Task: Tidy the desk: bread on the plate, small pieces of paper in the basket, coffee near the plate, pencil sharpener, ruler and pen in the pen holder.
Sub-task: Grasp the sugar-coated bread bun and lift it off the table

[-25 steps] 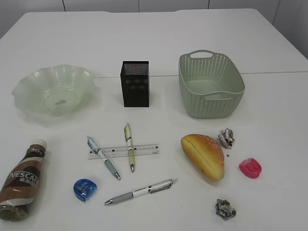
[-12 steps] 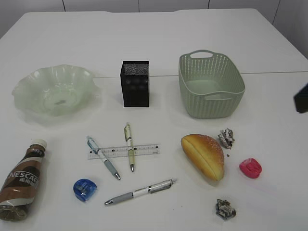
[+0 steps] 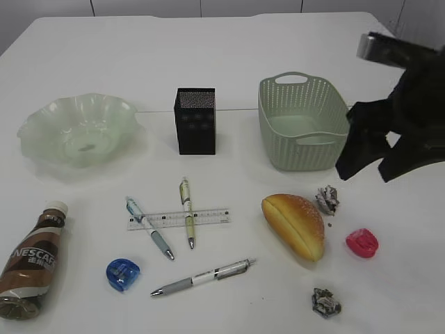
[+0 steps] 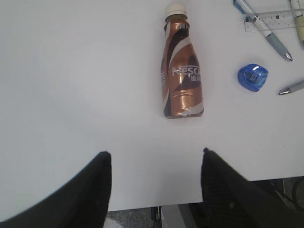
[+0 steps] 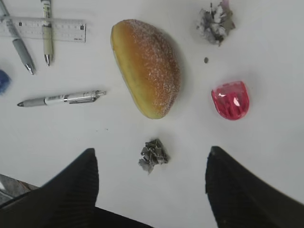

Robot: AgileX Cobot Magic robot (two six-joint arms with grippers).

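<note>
Right wrist view shows the right gripper (image 5: 149, 164) with its jaws spread wide and empty, hovering above the white surface (image 5: 266, 156). Between the jaws lies a crumpled paper scrap (image 5: 153, 155). Just beyond it is the bread (image 5: 146, 66), with the pink pencil sharpener (image 5: 230, 99) to one side and a second paper scrap (image 5: 216, 21) farther out. Off to the other side lie a grey pen (image 5: 61, 99), the ruler (image 5: 42, 29) and two more pens crossing it.

Left wrist view shows the left gripper (image 4: 156, 164), jaws also well apart and holding nothing. Straight ahead of them the coffee bottle (image 4: 184, 71) lies on its side, with the blue pencil sharpener (image 4: 253, 77) beside it.

Exterior view shows the containers farthest from both sets of jaws: the green plate (image 3: 76, 129), the black pen holder (image 3: 195, 120) and the green basket (image 3: 304, 122). The plate and basket look empty; the pen holder's inside cannot be seen.

Judged from this, the task has barely begun. No item has reached its place: bread, both paper scraps, coffee, both sharpeners, the ruler and three pens all lie loose on the surface. The right jaws appear lined up for the bread.
</note>
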